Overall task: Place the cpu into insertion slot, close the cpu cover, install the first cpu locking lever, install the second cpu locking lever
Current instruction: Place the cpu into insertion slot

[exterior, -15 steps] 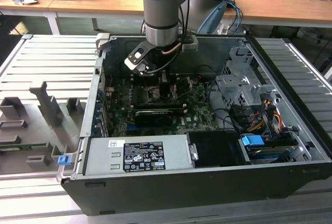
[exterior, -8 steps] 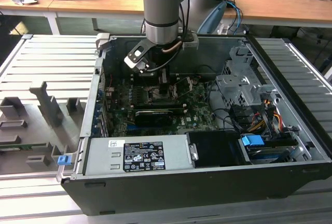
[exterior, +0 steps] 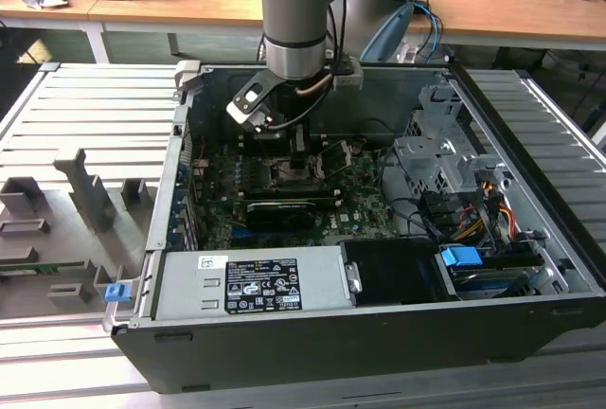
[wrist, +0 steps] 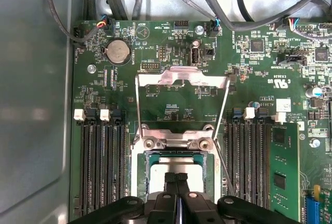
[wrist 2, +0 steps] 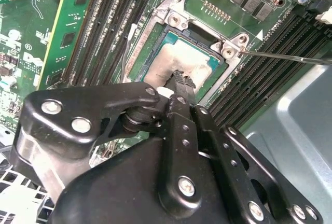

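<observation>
Grey ribbed table (exterior: 57, 106) carries the open computer case (exterior: 284, 352), and wooden desks stand behind it along the upper edge of the exterior view. In the upper middle of that view the arm holds the gripper (exterior: 296, 151) over the green motherboard (exterior: 360, 196), between the case's back wall and the long black card (exterior: 281, 210). In the first wrist view the cpu (wrist: 161, 168) lies flat inside the insertion slot (wrist: 147, 156), with its edges parallel to the rim. The two fingers (wrist: 170, 182) are pressed together with no gap and grip nothing; their tips are at the middle of the chip. The cpu cover (wrist: 181, 76) stands open beyond the slot, so above the chip there are only the fingers. Memory slots (wrist: 101, 162) run close on both sides.
</observation>
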Robot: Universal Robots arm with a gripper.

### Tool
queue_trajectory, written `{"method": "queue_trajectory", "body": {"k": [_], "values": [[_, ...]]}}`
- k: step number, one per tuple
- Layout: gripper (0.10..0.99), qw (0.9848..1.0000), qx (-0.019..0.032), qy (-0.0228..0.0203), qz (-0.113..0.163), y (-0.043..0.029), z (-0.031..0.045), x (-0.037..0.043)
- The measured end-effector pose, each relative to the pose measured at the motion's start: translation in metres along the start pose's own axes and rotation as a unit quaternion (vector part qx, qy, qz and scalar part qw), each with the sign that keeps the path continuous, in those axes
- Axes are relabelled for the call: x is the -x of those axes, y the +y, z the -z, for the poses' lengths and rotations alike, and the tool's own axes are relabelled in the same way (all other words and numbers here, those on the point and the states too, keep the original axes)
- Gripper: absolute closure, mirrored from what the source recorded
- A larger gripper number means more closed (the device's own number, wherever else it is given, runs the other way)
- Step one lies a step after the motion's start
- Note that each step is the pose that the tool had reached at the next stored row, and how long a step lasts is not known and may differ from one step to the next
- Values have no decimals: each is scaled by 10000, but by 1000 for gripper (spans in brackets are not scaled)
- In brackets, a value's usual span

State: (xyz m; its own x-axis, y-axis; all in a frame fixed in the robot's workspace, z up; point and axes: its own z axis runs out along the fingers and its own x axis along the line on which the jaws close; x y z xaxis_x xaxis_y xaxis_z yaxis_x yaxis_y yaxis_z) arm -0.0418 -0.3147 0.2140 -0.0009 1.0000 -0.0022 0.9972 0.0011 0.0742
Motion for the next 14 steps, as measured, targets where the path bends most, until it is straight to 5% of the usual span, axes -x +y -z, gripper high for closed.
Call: {"method": "queue_trajectory", "body": {"k": [14], "values": [[980,10000,0,3,0,2,22,3]]}}
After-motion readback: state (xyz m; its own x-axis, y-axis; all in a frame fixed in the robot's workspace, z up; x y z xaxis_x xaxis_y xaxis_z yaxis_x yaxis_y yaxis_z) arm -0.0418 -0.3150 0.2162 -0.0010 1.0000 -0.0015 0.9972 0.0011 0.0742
